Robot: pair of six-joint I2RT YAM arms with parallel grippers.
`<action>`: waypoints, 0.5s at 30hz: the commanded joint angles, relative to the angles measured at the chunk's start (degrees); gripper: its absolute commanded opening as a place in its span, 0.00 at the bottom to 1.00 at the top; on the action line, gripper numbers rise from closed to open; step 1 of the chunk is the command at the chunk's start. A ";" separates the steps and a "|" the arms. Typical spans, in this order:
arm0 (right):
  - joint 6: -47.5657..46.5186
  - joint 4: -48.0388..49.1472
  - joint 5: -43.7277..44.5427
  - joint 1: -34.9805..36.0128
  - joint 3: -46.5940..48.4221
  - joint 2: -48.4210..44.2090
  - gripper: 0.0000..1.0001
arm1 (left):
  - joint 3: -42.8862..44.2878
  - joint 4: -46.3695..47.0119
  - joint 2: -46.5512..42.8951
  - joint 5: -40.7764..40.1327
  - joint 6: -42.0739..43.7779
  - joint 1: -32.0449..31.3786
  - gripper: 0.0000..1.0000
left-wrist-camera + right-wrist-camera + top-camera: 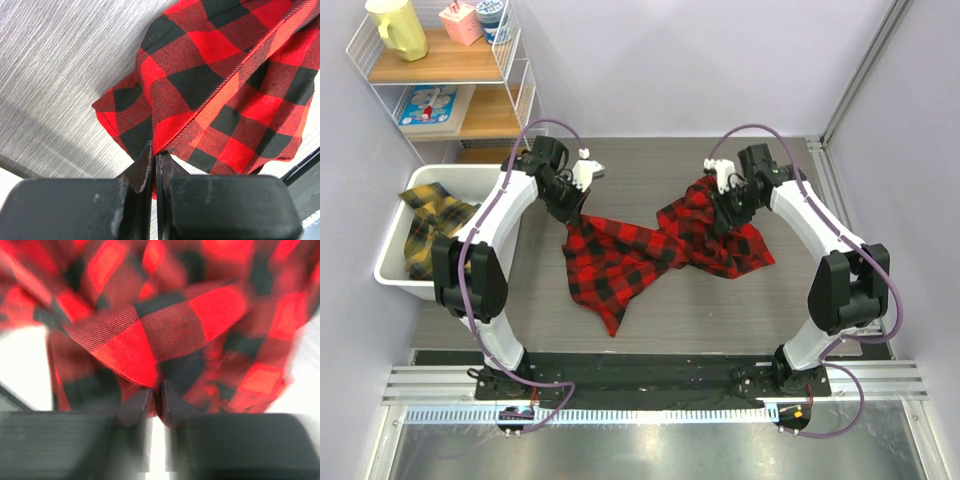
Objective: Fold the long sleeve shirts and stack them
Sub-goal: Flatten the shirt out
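Red-and-black shirt (pixel 640 255) lies rumpled across the middle of the table (pixel 740 320). One pointed corner reaches toward the near edge, and the bulk is twisted and bunched between the two arms, closer to the far edge.

The step in hand looks like spreading the shirt flat before any fold. To do it well, both holds should sit on the same hem. The arms should draw apart evenly toward the left and right edges until the twist in the middle comes out. The cloth should then be lowered close to the table so it settles without new creases. Neither side should let go until the fabric lies flat.

The left gripper (pixel 154 150) has its fingers pressed fully together on a stitched hem of the shirt, a firm pinch. The right gripper (pixel 156 392) shows only a slim gap between its fingers, with a fold of the cloth right at the tips. That view is blurred, so I cannot tell whether it pinches the cloth or merely touches it. That hold is worth confirming before pulling.

Off the left edge, a yellow-and-black shirt (pixel 430 225) sits heaped in a white bin (pixel 395 270), not yet folded.
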 commanded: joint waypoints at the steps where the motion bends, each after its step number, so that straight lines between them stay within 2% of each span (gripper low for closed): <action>1: -2.22 -3.56 -2.82 0.10 -3.67 -5.40 0.46 | 1.63 -0.01 0.04 0.08 0.70 0.32 0.00; 2: -2.57 -4.09 -3.00 0.19 -4.21 -5.66 0.55 | 1.63 0.08 0.13 0.08 0.79 0.32 0.00; 3: -3.79 -4.62 -3.09 0.10 -4.82 -6.62 0.69 | 1.63 -0.01 0.22 -0.01 0.87 0.32 0.00; 6: -6.86 -4.89 -2.82 0.10 -9.47 -9.60 0.84 | 1.63 -0.18 0.57 0.16 0.79 0.32 0.00; 8: -7.84 -3.57 -3.17 0.10 -13.60 -13.38 0.89 | 2.07 -0.53 0.74 0.43 0.79 0.32 0.00; 10: -8.37 -0.60 -3.00 0.19 -17.89 -17.24 0.99 | 2.07 -0.88 0.83 0.43 0.87 0.32 0.00; 12: -8.37 2.22 -1.60 0.10 -20.72 -19.28 1.00 | 1.99 -1.06 0.75 0.34 0.87 0.32 0.00; 15: -8.37 12.56 1.48 0.19 -28.26 -23.40 1.00 | 1.90 -1.41 0.83 0.17 1.22 0.40 0.00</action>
